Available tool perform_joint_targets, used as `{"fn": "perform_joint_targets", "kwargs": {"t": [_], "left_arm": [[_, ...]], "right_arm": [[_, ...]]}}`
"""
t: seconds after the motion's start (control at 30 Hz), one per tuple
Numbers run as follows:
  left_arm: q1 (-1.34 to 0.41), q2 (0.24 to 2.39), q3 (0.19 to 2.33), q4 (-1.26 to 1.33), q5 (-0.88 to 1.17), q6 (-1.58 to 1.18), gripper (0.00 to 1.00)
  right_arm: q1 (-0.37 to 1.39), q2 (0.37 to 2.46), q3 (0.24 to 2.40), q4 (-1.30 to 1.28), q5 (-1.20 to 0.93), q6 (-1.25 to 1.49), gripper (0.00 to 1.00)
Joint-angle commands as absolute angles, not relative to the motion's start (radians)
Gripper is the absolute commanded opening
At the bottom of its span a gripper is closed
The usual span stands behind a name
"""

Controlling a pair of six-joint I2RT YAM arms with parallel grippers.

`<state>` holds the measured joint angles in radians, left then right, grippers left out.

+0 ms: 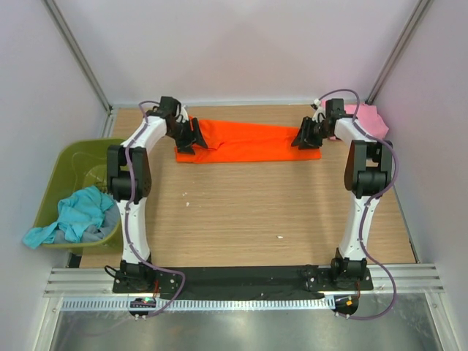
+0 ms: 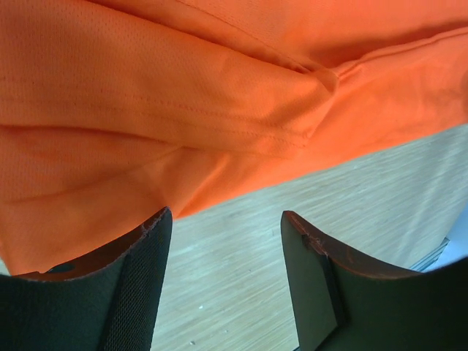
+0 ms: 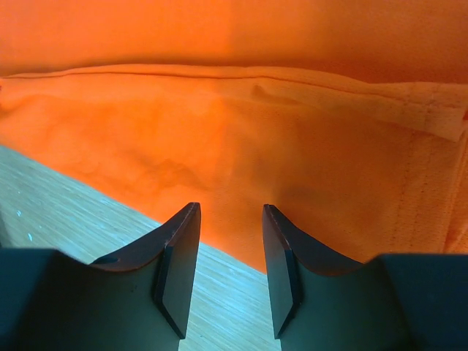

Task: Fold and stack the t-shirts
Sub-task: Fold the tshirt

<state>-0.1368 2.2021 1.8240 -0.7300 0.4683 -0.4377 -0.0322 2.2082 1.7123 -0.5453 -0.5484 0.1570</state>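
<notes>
A bright orange t-shirt (image 1: 248, 140) lies folded into a long strip across the far part of the table. My left gripper (image 1: 191, 137) is at its left end, open and empty, with the cloth's edge (image 2: 219, 124) just beyond the fingertips. My right gripper (image 1: 306, 137) is at its right end, open and empty, above the shirt's near edge (image 3: 241, 161). A pale pink t-shirt (image 1: 369, 117) lies at the far right corner behind the right arm. A teal t-shirt (image 1: 73, 216) hangs over the rim of the tub.
An olive-green plastic tub (image 1: 69, 164) stands off the table's left edge, holding the teal and some grey cloth. Bare wooden tabletop (image 1: 241, 212) stretches between the shirt and the arm bases. White walls close in the far side.
</notes>
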Motion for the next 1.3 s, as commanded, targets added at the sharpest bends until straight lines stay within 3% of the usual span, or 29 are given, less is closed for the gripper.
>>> {"fn": "perform_joint_targets", "kwargs": {"t": [0.0,0.6,0.87,1.27], "left_arm": [[-0.147,2.24,1.878,-0.701,0.495,-0.445,0.62],[-0.17,2.414,2.095,-0.62,0.422,-0.46,0.62],[-0.17,2.536,2.448,-0.534,0.255,-0.402,0.63],[-0.175,2.416,2.378,-0.589,0.339,-0.367,0.68]], "right_arm": [[-0.031,2.213,1.695,-0.531,-0.538,0.132,0.45],[-0.017,2.266,1.68,-0.558,-0.48,0.081,0.45],[-0.015,2.246,1.649,-0.566,-0.468,0.06,0.45],[-0.009,2.16,1.618,-0.58,-0.43,0.023,0.46]]}}
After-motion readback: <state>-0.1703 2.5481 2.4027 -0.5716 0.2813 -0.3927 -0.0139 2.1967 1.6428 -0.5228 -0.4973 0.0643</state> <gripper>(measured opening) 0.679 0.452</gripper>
